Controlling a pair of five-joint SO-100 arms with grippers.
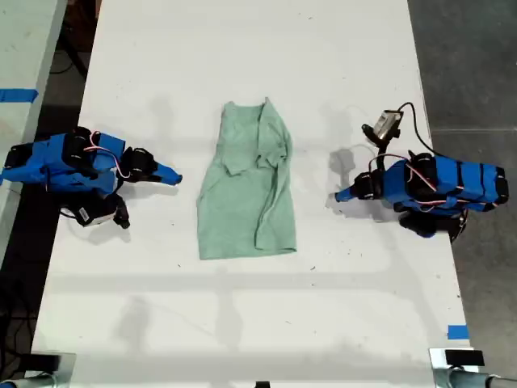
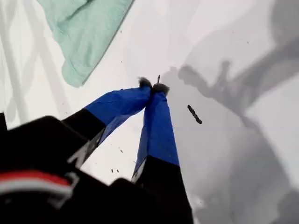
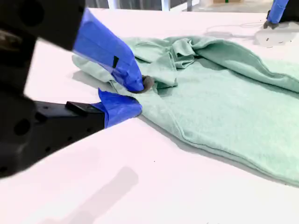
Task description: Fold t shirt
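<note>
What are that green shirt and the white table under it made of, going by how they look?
The t shirt looks like soft knit cloth, probably cotton or a blend: matte pale mint, with wrinkles, floppy folds and a stitched hem in the second wrist view. The table has a smooth, hard white top, maybe laminate or painted board; it takes soft shadows and a faint sheen. The exact material isn't certain.

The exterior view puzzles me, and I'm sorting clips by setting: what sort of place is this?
Probably a robotics lab or workshop, not a home. A long white table holds only a t shirt, blue tape marks its edge, and bare grey floor lies beside it.
</note>
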